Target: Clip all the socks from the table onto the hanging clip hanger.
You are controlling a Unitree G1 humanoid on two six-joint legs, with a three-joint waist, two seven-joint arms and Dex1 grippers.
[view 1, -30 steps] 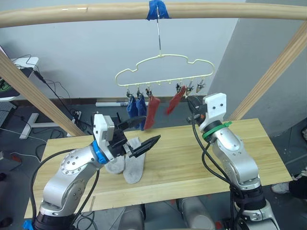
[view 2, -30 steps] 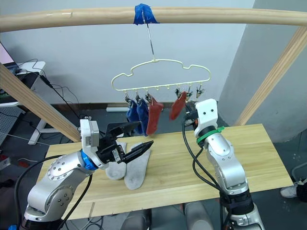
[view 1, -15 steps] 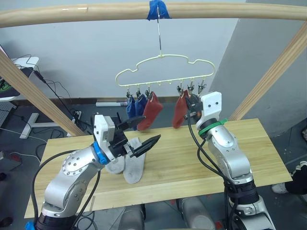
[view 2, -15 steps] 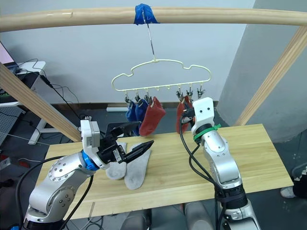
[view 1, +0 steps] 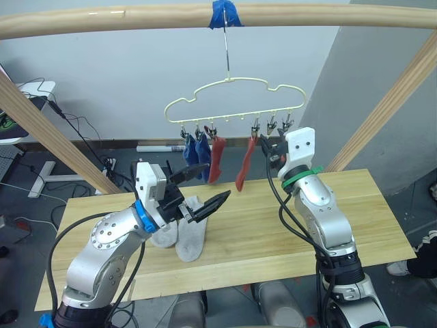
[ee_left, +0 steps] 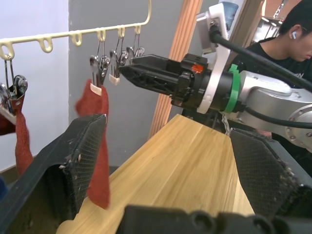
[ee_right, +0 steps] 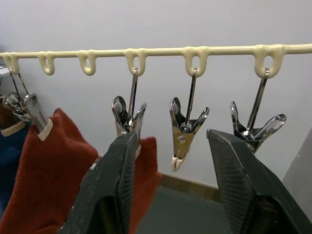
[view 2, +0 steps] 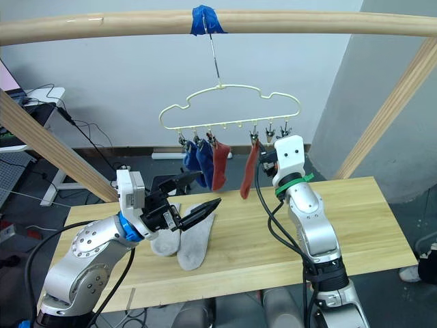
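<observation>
Overhead, clip hanger [view 1: 235, 102] hangs from the pole; two blue socks [view 1: 196, 152] and two rust-red socks [view 1: 243, 167] clipped under it. Right gripper [view 1: 268, 147] just below its end clips, fingers apart, empty. Left gripper [view 1: 203, 193] lower, wide open, empty, above two grey socks [view 1: 184, 232] on the table [view 1: 259, 225].

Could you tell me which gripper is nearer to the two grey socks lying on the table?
The left. The left gripper hovers open high above the grey socks at the table's left part, while the right gripper is raised, open, at the clip hanger's empty clips, well away.
</observation>
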